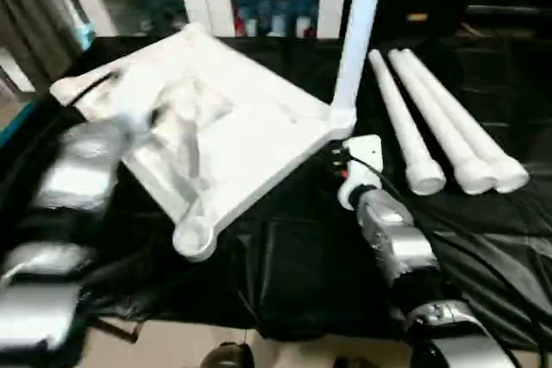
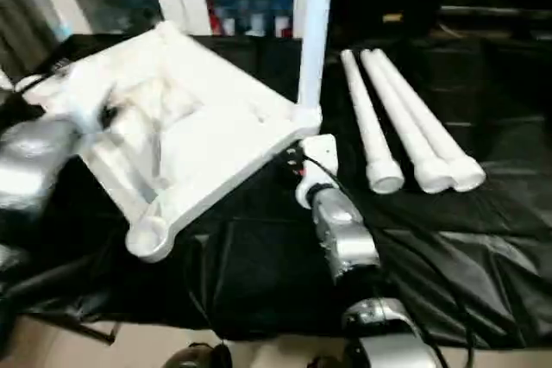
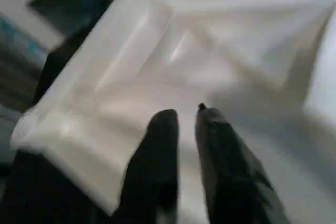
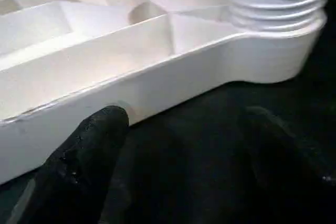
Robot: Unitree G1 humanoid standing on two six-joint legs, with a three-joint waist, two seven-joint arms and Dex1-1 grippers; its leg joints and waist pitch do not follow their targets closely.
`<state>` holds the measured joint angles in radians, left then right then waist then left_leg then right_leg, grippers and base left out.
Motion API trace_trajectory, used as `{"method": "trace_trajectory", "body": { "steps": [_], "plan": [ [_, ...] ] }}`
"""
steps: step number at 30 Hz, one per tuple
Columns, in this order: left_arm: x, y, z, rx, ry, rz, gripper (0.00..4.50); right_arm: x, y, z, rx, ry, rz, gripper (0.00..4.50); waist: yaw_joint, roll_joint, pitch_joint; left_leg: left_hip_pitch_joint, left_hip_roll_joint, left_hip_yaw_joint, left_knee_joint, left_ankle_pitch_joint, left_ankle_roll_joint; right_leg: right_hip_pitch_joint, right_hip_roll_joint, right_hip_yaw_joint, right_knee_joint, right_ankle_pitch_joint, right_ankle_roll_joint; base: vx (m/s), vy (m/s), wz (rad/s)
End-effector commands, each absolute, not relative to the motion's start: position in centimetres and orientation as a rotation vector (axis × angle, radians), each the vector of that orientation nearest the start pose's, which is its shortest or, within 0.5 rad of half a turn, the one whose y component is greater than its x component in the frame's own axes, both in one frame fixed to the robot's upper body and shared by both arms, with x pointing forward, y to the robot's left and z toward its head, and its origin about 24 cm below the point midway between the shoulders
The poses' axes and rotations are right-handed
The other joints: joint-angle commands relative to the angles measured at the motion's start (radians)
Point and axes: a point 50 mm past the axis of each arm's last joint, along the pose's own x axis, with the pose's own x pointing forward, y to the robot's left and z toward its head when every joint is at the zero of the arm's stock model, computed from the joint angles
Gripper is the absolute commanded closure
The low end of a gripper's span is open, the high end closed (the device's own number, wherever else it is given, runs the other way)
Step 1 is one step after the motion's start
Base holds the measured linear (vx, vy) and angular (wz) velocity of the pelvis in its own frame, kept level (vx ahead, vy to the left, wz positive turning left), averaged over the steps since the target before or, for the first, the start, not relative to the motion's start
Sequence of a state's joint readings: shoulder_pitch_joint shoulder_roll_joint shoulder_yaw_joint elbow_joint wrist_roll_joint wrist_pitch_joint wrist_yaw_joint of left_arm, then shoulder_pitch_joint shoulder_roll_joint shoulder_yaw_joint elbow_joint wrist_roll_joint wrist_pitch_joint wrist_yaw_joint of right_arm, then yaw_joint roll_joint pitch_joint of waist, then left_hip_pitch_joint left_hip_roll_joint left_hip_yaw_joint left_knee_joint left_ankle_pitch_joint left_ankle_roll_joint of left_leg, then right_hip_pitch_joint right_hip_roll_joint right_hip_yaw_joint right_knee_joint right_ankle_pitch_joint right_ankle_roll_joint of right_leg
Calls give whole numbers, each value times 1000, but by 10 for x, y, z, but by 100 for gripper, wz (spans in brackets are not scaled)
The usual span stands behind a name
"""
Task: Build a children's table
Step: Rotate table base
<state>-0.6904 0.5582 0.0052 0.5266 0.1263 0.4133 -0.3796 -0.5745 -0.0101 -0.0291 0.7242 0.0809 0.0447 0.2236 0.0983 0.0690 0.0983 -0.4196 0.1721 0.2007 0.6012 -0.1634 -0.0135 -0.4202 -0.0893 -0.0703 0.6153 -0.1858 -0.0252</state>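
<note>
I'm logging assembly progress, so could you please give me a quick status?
Right gripper open beside tabletop. Left gripper over ribbed underside. One leg socketed upright; three legs waiting.

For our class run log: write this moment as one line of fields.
stage: one leg upright in table top | spare legs: three, lying right | right gripper: open beside rim | left gripper: over ribbed underside
</note>
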Motion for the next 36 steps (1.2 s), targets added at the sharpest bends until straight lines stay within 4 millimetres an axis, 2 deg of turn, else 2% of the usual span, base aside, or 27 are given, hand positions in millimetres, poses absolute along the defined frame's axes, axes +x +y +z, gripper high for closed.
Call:
{"method": "trace_trajectory", "body": {
  "steps": [1, 2, 3, 7, 8, 12, 13, 16, 17, 21, 22, 24, 25, 28, 30, 33, 34, 36],
  "plan": [
    [357, 273, 138, 537, 350, -56, 417, 348, -101, 36, 57, 240, 345, 108, 0, 0, -94, 45, 60, -32, -74, -156, 29, 40, -68, 46, -52, -104, -218, 0, 0, 0],
    [355, 274, 135, 541, 372, -77, 417, 349, -100, 36, 53, 244, 348, 108, -1, -4, -94, 45, 59, -32, -75, -161, 27, 40, -67, 46, -53, -110, -216, 0, 0, 0],
    [352, 271, 129, 531, 400, -119, 418, 350, -99, 36, 52, 246, 351, 131, 0, -5, -94, 47, 59, -31, -75, -170, 19, 39, -68, 48, -55, -117, -213, 0, 0, 0],
    [347, 262, 111, 547, 503, -243, 450, 352, -96, 36, 44, 253, 364, 160, 0, -5, -95, 46, 58, -33, -79, -195, -6, 41, -69, 48, -54, -124, -206, 0, 0, 0],
    [346, 259, 107, 550, 527, -267, 450, 353, -95, 37, 42, 257, 368, 169, 0, -2, -95, 45, 57, -34, -79, -194, -7, 41, -69, 48, -53, -119, -206, 0, 0, 0],
    [342, 250, 95, 543, 618, -385, 450, 357, -91, 38, 34, 264, 377, 196, -5, -3, -96, 43, 54, -34, -78, -202, -10, 45, -71, 49, -54, -99, -218, 0, 0, 0],
    [340, 246, 90, 554, 664, -446, 450, 359, -90, 40, 37, 264, 377, 204, -6, 0, -96, 43, 54, -33, -77, -201, -10, 45, -70, 49, -54, -93, -222, 0, 0, 0],
    [337, 244, 85, 578, 713, -512, 450, 360, -89, 41, 39, 262, 377, 220, -8, 5, -96, 45, 54, -34, -76, -199, -10, 46, -69, 47, -51, -70, -227, 0, 0, 0],
    [336, 243, 84, 579, 718, -519, 450, 360, -89, 42, 39, 262, 378, 241, -9, 4, -96, 45, 55, -34, -77, -199, -9, 46, -68, 47, -52, -66, -228, 0, 0, 0],
    [330, 235, 81, 577, 760, -634, 450, 361, -88, 41, 35, 266, 388, 264, -10, 3, -96, 45, 55, -35, -78, -209, -14, 49, -69, 47, -50, -59, -236, 0, 0, 0],
    [325, 226, 82, 552, 767, -738, 450, 361, -87, 41, 28, 272, 404, 276, -11, 4, -95, 46, 55, -34, -77, -212, -15, 49, -70, 47, -50, -64, -242, 0, 0, 0],
    [322, 222, 82, 545, 770, -795, 450, 361, -87, 41, 24, 274, 412, 294, -9, 4, -94, 45, 57, -34, -78, -210, -15, 49, -71, 48, -50, -65, -247, 0, 0, 0],
    [313, 215, 82, 531, 785, -913, 450, 361, -87, 40, 18, 276, 422, 294, -10, 7, -93, 46, 59, -33, -78, -212, -17, 48, -70, 48, -48, -62, -249, 0, 0, 0],
    [305, 202, 81, 501, 780, -1053, 450, 361, -88, 40, 8, 276, 429, 333, -13, 5, -93, 47, 56, -31, -79, -216, -19, 49, -66, 47, -48, -65, -249, 0, 0, 0],
    [304, 195, 80, 509, 776, -1102, 450, 361, -90, 40, 5, 276, 428, 333, -13, 5, -92, 48, 56, -31, -79, -219, -22, 48, -66, 48, -49, -70, -248, 0, 0, 0],
    [305, 189, 78, 517, 771, -1138, 450, 362, -91, 40, 1, 275, 426, 368, -14, 3, -92, 47, 55, -31, -79, -218, -22, 51, -66, 48, -49, -69, -246, 0, 0, 0],
    [308, 178, 78, 521, 739, -1182, 450, 362, -94, 40, -4, 275, 425, 373, -16, 6, -90, 50, 54, -29, -79, -226, -23, 48, -64, 49, -53, -78, -244, 0, 0, 0],
    [310, 174, 79, 516, 725, -1188, 450, 362, -94, 40, -7, 274, 423, 387, -14, 5, -91, 49, 55, -30, -80, -238, -30, 51, -66, 49, -53, -90, -243, 0, 0, 0]
  ]
}}
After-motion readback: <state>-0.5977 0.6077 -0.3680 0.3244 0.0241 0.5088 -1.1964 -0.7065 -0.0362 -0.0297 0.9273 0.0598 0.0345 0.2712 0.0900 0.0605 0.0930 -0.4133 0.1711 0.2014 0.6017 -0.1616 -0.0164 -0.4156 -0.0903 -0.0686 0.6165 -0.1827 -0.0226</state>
